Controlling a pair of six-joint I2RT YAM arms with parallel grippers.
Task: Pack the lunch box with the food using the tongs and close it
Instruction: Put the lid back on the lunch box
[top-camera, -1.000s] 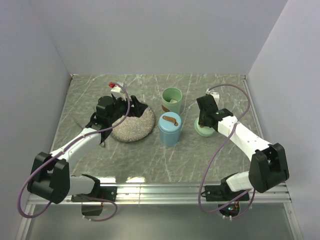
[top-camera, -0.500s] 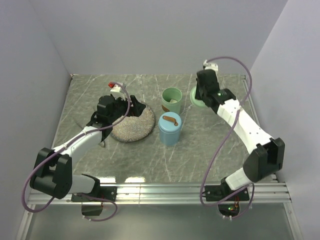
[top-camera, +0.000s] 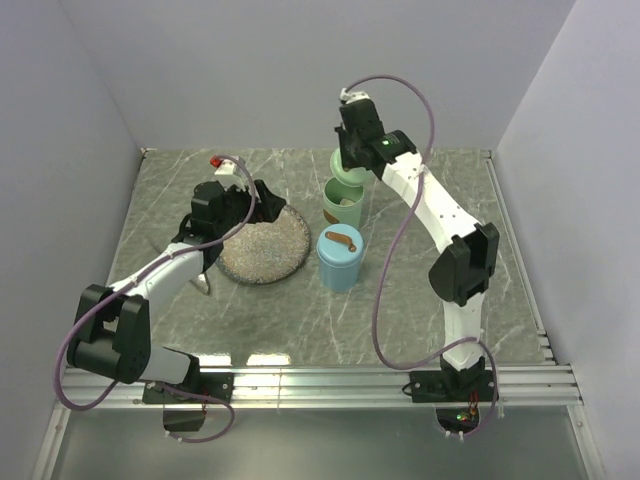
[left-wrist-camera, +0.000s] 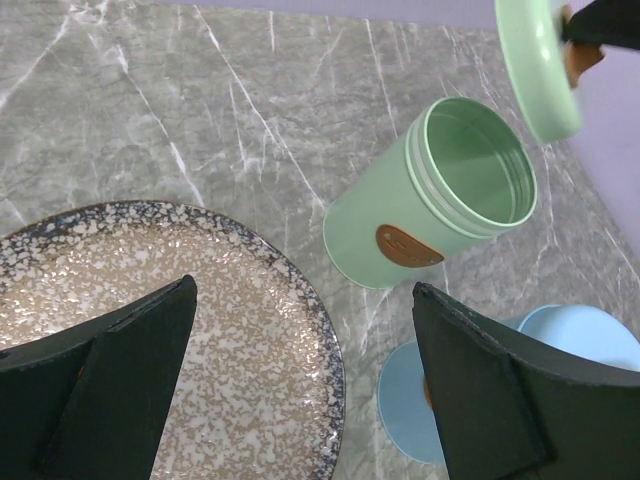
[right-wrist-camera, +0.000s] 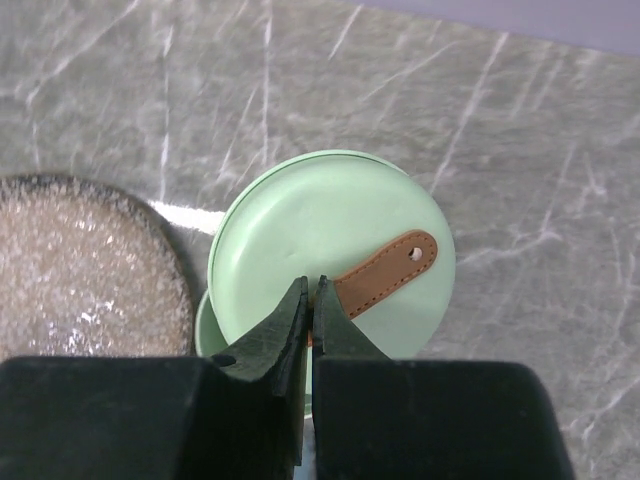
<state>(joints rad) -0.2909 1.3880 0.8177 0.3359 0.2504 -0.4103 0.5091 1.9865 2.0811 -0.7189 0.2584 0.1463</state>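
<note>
Above the marble worktop (top-camera: 420, 300), the open green canister (left-wrist-camera: 400, 235) is overhung by its lid (right-wrist-camera: 300, 220). The lid is pinched by the strap (right-wrist-camera: 390, 265) in the closed right end effector (right-wrist-camera: 311, 290), likely for capping. The left end effector (left-wrist-camera: 305, 300) is spread wide, empty.

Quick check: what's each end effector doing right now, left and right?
Left end effector: open, empty.
Right end effector: closed, holding the green lid by its handle.

Robot lab, staged test cell. Plain pale walls (top-camera: 250, 70) box in tabletop (top-camera: 280, 320) on three sides, meeting at square corners behind it. Surface: grey marble-look sheet. Aluminium rail (top-camera: 330, 378) along near edge; left arm (top-camera: 165, 275) and right arm (top-camera: 430, 205) mounted there. Purple cable (top-camera: 380, 300) loops loose off each arm. Speckled plate (top-camera: 265, 250) as prop. Even, flat lighting.
</note>
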